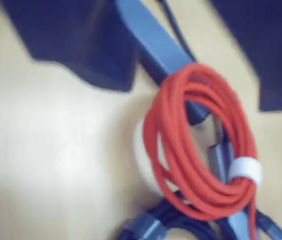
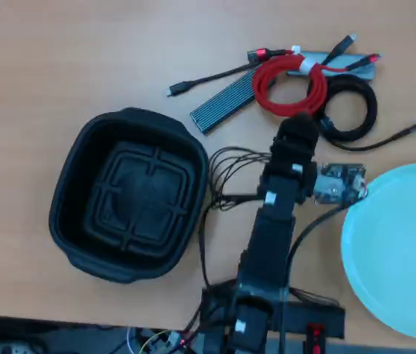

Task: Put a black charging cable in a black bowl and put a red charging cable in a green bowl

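Nothing's bowled yet. The red charging cable [image 2: 290, 86] is lying coiled on the counter [image 2: 82, 59] upper right of the overhead view, touching the black charging cable [image 2: 352, 110]. Black bowl [image 2: 128, 194] and green bowl [image 2: 400, 251] are sitting empty. Your tool [image 2: 296, 127] is hovering beside the red coil; can't tell its opening.

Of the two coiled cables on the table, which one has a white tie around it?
The red charging cable: a white tie binds its loop in both views. The black charging cable, coiled just right of it in the overhead view, shows no white tie.
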Action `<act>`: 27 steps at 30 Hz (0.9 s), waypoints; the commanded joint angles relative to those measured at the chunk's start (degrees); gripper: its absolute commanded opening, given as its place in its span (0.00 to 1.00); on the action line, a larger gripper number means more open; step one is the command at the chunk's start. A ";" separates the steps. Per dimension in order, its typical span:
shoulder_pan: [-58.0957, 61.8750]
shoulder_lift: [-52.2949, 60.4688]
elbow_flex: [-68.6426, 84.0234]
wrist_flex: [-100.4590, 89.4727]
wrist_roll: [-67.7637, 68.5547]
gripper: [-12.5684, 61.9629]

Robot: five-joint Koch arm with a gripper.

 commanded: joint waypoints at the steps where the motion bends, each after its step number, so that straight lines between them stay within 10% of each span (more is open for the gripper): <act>1: 0.44 -3.52 -9.49 2.55 4.22 0.51; 27: 5.36 -35.16 -29.00 12.39 9.49 0.53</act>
